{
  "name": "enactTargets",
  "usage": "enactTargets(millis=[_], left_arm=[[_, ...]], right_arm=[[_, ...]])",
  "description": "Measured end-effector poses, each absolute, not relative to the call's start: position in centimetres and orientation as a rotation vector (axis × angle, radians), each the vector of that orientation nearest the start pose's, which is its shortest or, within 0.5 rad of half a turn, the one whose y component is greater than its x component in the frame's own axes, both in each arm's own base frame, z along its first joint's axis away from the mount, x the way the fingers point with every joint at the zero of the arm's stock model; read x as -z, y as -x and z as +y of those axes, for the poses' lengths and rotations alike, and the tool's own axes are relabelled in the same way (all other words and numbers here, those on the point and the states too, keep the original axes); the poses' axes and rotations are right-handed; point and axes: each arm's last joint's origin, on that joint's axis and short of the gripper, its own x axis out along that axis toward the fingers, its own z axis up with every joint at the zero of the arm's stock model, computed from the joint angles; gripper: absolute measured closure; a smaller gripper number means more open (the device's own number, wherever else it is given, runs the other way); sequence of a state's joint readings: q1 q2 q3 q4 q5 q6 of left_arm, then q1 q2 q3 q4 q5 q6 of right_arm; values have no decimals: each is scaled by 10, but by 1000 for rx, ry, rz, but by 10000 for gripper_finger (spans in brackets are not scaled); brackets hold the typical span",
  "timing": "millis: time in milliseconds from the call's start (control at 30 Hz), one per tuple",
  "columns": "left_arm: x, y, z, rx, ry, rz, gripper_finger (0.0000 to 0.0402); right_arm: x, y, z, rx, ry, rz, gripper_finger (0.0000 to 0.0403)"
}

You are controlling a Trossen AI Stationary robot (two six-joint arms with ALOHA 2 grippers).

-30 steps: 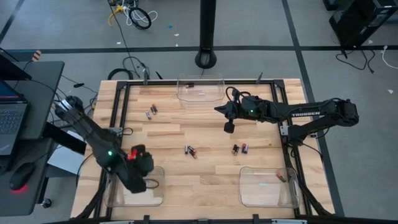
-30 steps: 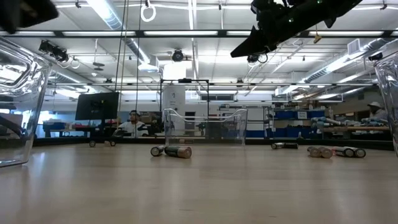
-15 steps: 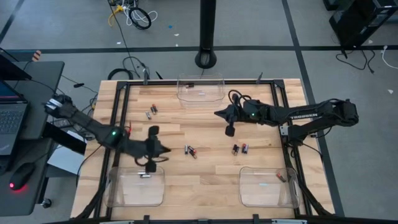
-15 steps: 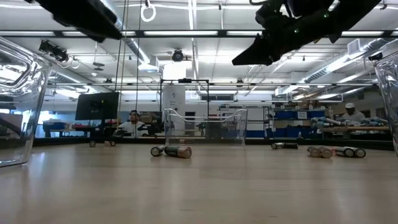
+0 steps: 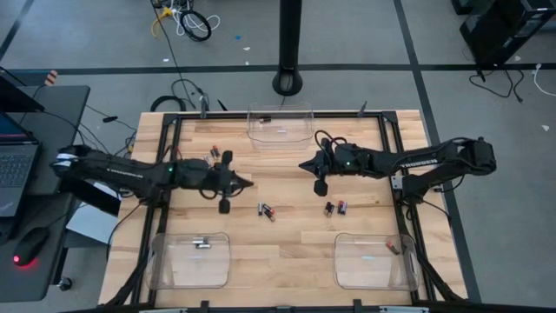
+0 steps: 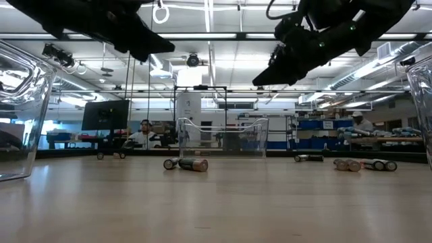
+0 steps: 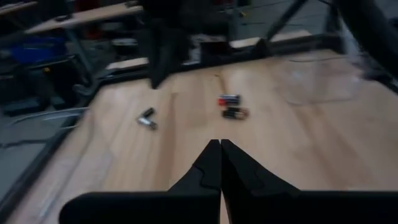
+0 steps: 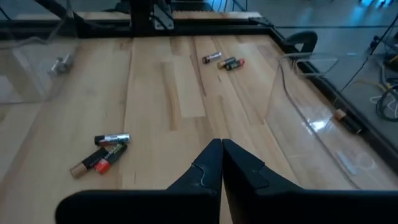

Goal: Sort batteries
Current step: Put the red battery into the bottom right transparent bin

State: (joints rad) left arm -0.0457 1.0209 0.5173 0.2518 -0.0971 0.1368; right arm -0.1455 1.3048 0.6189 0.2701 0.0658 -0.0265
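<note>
Swinging away from the near-left bin, left gripper, fingers shut and empty, now hovers beside centre batteries; right gripper likewise closed, empty.

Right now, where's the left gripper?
High view: the left gripper is shut and empty over the table's left-centre, beside the loose battery trio at mid-table and up-table of the front-left clear bin.

Left wrist view blurred; batteries indistinct (sizes untellable).
</note>
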Motion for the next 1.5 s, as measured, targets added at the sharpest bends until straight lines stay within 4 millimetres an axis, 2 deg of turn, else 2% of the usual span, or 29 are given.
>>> enactTargets(millis=[167, 300, 433, 633, 1267, 1500], left_arm=[[-234, -225, 2, -73, -157, 265, 396], [-226, -232, 3, -92, -164, 289, 396], [-220, -240, 3, -107, -167, 283, 396], [-216, -249, 5, -126, -175, 245, 396], [-215, -250, 11, -199, -249, 257, 396], [-221, -251, 16, -44, -222, 172, 396]], right_arm=[[-199, -271, -42, 202, 10, 439, 393], [-193, -274, -42, 202, 10, 453, 379], [-193, -274, -42, 202, 11, 455, 373], [-194, -273, -43, 219, 44, 456, 390], [-194, -272, -49, 299, 44, 460, 389], [-194, -271, -56, 348, -52, 446, 390]])
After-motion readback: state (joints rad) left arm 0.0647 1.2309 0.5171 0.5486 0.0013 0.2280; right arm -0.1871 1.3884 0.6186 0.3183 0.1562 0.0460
